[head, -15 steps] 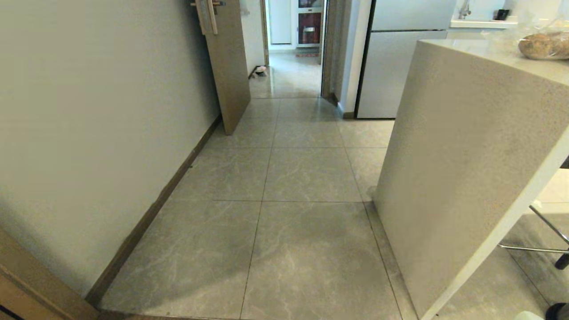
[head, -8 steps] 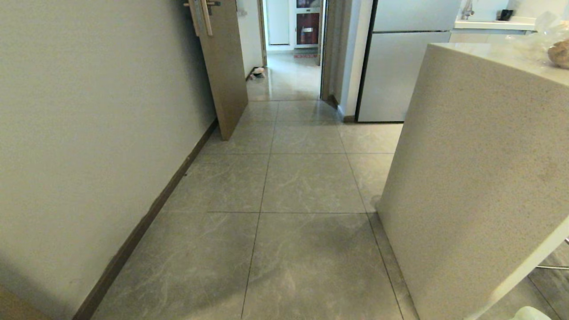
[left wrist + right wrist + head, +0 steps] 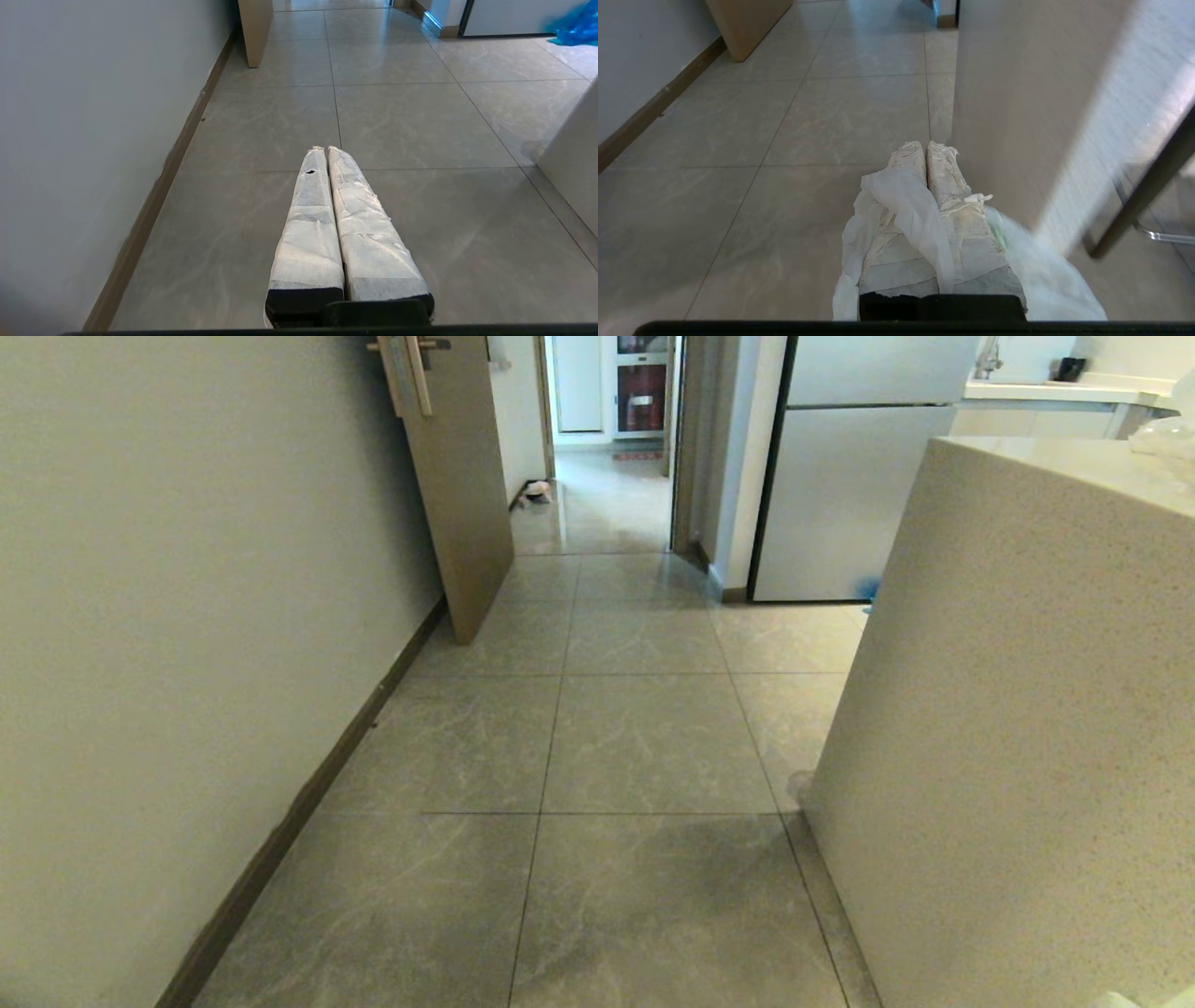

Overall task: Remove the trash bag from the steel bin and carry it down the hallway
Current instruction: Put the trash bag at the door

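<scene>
Facing down the hallway [image 3: 644, 756]: plain wall at left, pale counter [image 3: 1018, 728] at right, open door [image 3: 457, 485] and fridge [image 3: 840, 495] at far end. Right gripper [image 3: 926, 145] clenching the trash bag [image 3: 915, 210], film draping over both fingers, hanging low beside counter. Left gripper [image 3: 325, 150] pressing together on nothing, hovering over tiles.

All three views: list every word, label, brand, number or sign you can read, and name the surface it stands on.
None can be read.
Trash bag, held in the shut right gripper: a faint green patch of print, too blurred to read.
Fridge, door, counter, wall: no text shows.
</scene>
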